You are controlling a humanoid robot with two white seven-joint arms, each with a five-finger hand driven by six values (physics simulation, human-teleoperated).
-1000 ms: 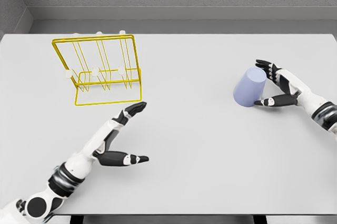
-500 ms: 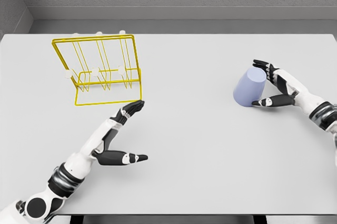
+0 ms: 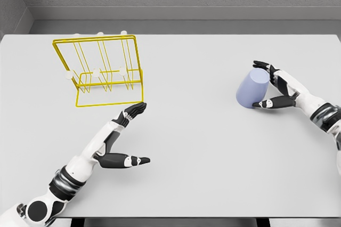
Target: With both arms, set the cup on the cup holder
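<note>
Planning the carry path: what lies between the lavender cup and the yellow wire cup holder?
Only bare white table between lavender cup and yellow wire cup holder, per head view.

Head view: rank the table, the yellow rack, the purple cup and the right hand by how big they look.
1. table
2. yellow rack
3. right hand
4. purple cup.
</note>
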